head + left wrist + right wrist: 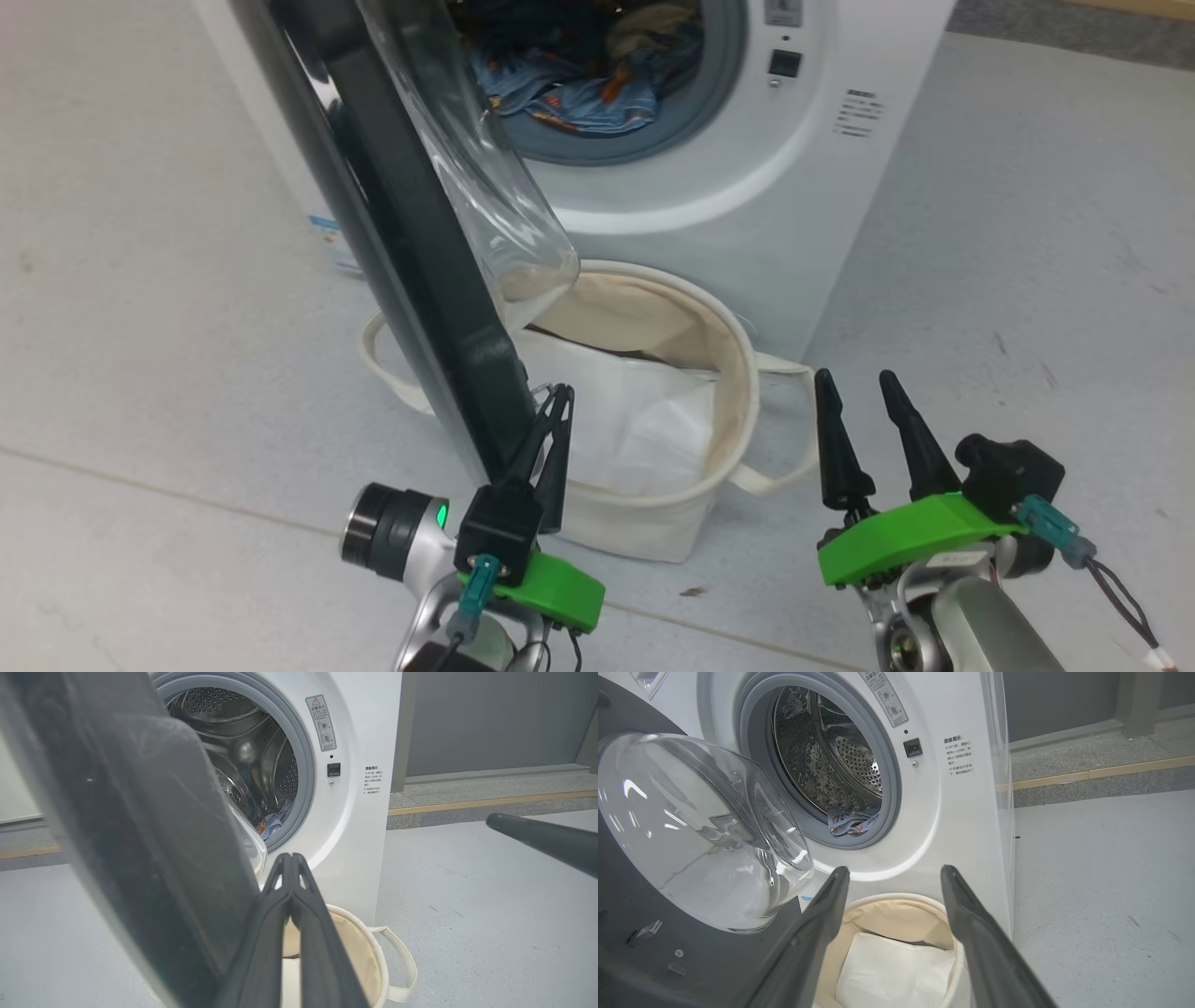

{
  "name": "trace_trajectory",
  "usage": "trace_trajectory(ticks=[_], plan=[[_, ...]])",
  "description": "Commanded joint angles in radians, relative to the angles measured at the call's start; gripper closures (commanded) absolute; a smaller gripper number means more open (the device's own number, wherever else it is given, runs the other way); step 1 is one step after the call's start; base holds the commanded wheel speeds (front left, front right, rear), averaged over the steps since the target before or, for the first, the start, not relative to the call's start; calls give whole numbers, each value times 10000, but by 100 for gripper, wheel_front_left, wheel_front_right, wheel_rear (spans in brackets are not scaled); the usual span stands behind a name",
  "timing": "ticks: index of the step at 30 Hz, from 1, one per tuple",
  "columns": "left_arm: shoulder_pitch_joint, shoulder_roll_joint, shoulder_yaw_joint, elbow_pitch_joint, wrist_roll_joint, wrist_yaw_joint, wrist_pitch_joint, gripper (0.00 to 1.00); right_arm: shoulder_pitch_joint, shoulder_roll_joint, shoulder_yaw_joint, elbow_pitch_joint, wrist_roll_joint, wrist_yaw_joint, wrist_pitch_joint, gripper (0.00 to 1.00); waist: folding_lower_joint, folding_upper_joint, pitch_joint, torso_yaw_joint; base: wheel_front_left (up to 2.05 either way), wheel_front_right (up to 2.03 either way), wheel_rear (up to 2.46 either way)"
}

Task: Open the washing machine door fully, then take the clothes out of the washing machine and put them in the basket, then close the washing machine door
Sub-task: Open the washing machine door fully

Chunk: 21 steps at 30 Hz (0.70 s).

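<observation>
The white washing machine stands at the top with its door swung out toward me, black rim edge-on, glass bowl facing right. Light blue printed clothes lie in the drum, also seen as clothes at the gasket's lower lip. The cream basket sits on the floor below the opening, partly under the door. My left gripper is shut, empty, its fingers pressed against the door's lower rim edge above the basket. My right gripper hangs open and empty just right of the basket handle.
A flat white sheet lies in the basket. Grey floor spreads left and right of the machine. A raised kerb with a yellow strip runs behind on the right. One finger of the right gripper crosses the left wrist view.
</observation>
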Motion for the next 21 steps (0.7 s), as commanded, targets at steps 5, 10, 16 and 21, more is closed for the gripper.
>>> trace_trajectory(ticks=[5, 10, 16, 21], plan=[[-50, 130, 357, -469, -280, 140, -45, 100, -251, 101, 95, -214, -210, 4, -124, 0, 0, 0, 24, 930, 0, 0, 0], [111, 125, 346, -606, -340, 240, -46, 100, -129, 101, 18, -112, -245, 4, -124, 0, 0, 0, -29, 1720, 0, 0, 0], [323, 337, 979, -699, -741, 347, -46, 100, -30, 101, 151, -116, -211, 4, -124, 0, 0, 0, -190, 2474, 0, 0, 0], [379, 881, 1945, -776, -1232, 329, -46, 100, 24, 101, 213, -46, -231, 4, -124, 0, 0, 0, -225, 2664, 0, 0, 0]])
